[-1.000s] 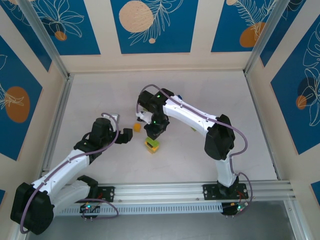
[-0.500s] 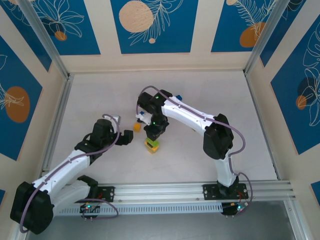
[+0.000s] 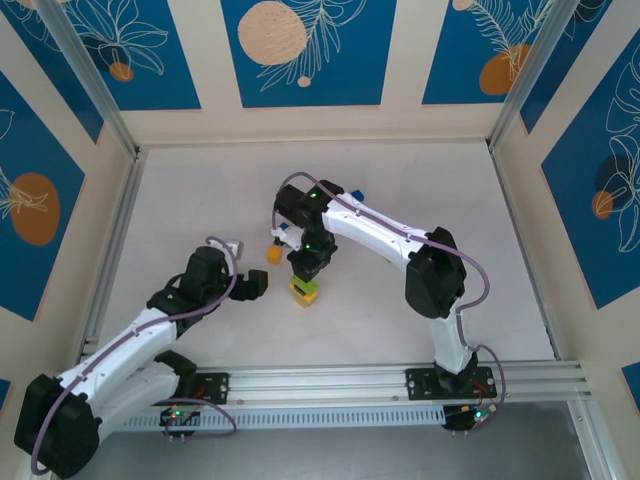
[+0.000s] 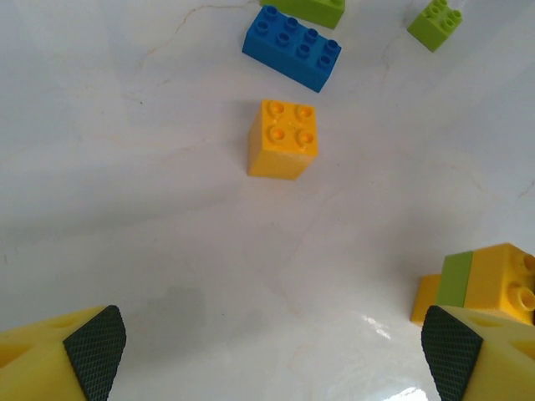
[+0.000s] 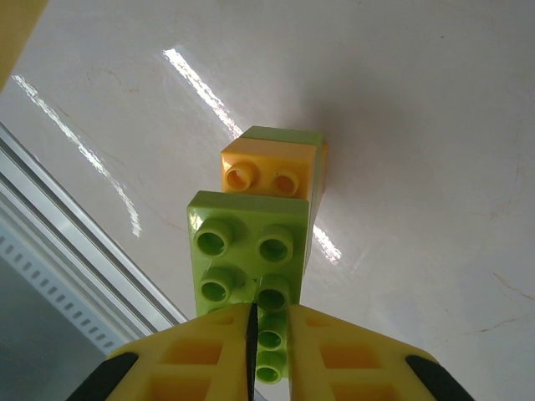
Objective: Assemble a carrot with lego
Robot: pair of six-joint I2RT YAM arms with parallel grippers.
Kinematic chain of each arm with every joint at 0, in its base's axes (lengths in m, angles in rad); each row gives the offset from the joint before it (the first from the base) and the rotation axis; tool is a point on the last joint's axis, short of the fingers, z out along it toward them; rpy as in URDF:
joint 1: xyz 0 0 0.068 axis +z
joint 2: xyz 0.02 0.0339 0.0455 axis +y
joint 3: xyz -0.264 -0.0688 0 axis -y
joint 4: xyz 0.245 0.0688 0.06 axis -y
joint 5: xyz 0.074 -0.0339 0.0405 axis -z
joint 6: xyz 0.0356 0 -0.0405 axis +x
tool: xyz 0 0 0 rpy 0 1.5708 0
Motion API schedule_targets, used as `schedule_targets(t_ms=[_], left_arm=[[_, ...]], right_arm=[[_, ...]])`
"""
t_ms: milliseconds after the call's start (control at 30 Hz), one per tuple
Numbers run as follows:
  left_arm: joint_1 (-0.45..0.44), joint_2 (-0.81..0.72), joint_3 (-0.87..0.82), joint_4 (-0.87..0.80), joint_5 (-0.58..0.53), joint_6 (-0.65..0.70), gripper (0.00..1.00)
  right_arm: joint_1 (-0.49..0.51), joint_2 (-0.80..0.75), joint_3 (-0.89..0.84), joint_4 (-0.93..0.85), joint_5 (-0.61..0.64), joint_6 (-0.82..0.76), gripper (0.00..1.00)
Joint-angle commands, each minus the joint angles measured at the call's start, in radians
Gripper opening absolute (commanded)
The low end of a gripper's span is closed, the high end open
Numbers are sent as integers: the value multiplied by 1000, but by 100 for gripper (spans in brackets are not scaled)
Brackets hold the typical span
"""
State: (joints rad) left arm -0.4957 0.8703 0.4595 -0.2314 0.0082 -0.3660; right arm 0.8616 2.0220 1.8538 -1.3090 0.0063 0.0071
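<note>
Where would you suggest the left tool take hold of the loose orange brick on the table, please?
Grip the orange brick across two opposite flat side walls, coming down from above. It sits studs up and alone, with bare table on each side; the blue brick beyond lies apart. The left tool is open.

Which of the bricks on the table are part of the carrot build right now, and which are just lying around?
In the job:
- lime brick, below the right tool
- orange-and-lime stack under it
- loose orange brick, likely a coming piece

Lying about:
- blue brick, probably not carrot material
- long lime brick and small lime brick, untouched so far
</note>
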Motion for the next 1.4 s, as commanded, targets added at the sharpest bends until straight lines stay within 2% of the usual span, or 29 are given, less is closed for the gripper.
schedule_targets(t_ms=[0, 667, 1367], left_arm=[[-14, -42, -15, -50, 11, -32, 94], [-15, -27, -12, -39, 9, -22, 94], [-15, -28, -13, -35, 8, -19, 94]], right_arm=[[1, 14, -12, 1, -38, 2, 19], [20, 20, -15, -11, -30, 14, 20], [27, 64, -23, -49, 42, 23, 20]])
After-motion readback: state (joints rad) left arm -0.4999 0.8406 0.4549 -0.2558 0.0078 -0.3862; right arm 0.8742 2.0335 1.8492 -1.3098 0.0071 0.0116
